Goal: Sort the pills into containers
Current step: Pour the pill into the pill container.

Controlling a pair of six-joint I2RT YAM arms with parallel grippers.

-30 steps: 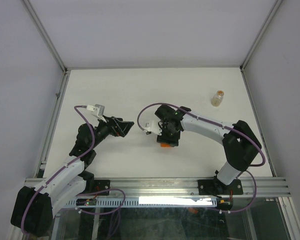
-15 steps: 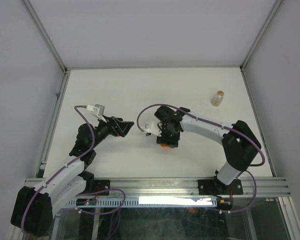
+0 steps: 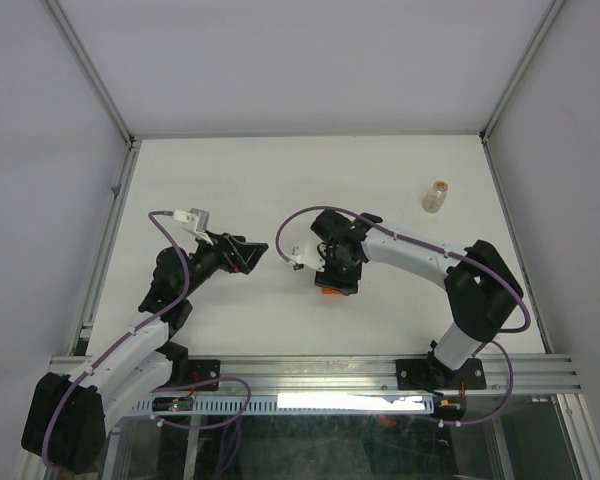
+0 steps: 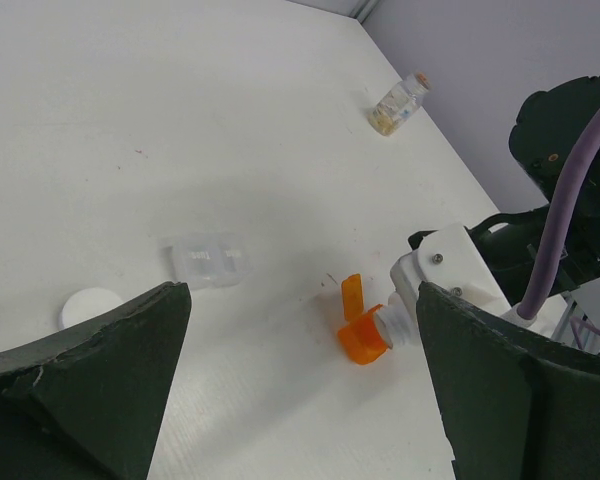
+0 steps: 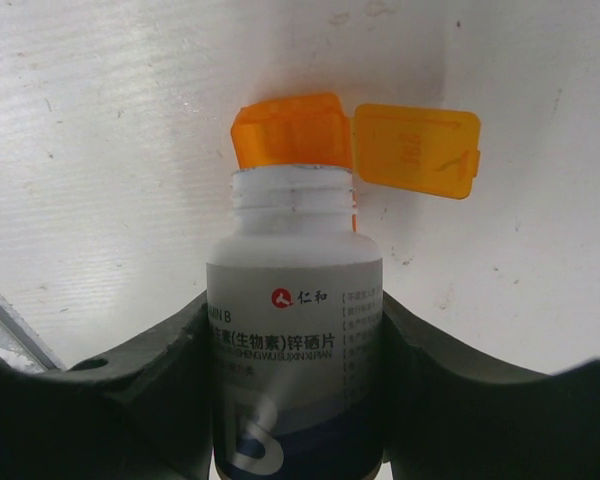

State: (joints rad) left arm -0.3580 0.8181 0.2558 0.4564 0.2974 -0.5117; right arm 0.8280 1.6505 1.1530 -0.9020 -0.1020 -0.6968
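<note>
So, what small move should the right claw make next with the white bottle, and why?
Probably tilt the white bottle a little more: the right claw holds it uncapped, its mouth right at the open orange cup, and nothing is seen pouring out.

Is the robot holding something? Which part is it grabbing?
The right hand grips the white bottle around its labelled body, below the neck. The left hand is open and holds nothing.
</note>
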